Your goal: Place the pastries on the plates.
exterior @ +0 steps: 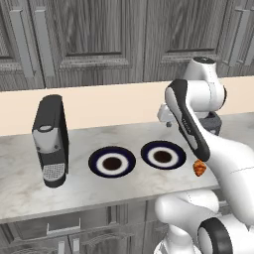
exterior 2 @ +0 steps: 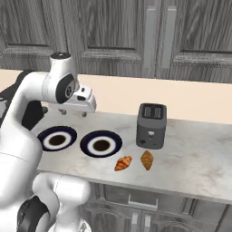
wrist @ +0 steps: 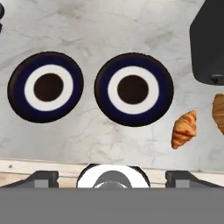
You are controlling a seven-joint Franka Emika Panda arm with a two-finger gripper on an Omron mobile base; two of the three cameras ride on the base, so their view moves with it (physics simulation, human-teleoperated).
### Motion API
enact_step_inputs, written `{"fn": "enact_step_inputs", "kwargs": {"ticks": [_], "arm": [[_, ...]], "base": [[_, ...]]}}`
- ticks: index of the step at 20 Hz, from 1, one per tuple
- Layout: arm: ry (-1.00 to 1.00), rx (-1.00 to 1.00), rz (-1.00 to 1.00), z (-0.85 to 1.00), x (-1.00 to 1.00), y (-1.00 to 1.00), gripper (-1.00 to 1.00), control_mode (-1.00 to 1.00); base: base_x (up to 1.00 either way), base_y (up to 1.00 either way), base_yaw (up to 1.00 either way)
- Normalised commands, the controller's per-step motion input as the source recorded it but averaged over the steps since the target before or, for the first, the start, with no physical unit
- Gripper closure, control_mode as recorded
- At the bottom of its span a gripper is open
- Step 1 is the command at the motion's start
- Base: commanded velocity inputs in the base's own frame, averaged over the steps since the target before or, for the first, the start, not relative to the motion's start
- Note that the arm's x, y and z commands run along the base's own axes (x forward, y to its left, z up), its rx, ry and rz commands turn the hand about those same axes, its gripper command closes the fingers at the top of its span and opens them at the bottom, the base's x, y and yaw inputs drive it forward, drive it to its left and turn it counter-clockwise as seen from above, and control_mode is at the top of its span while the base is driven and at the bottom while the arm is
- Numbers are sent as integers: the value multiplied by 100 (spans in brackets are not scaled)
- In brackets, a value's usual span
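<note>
Your hand (wrist: 112, 177) hangs spread and empty; pinch the nearer pastry (wrist: 183, 129) gently across its thick middle (light, flaky, probably crushable).

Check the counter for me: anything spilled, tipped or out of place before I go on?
Nothing stands out. Both plates lie flat and bare on the counter, the two pastries sit apart near the front edge, and the toaster and coffee machine stand upright.
</note>
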Motion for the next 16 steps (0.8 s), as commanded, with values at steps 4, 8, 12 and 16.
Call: {"fn": "enact_step_inputs", "kwargs": {"ticks": [4, 8, 12, 16], "arm": [[0, 0, -8, -37, -21, -31, -100, -100], [2, 0, -14, -55, 7, -48, -100, -100], [3, 0, -14, -51, 4, -46, -100, -100], [0, 0, -18, -46, 4, -41, -100, -100]], "base": [[0, 0, 0], [0, 0, 0], [0, 0, 0], [0, 0, 0]]}}
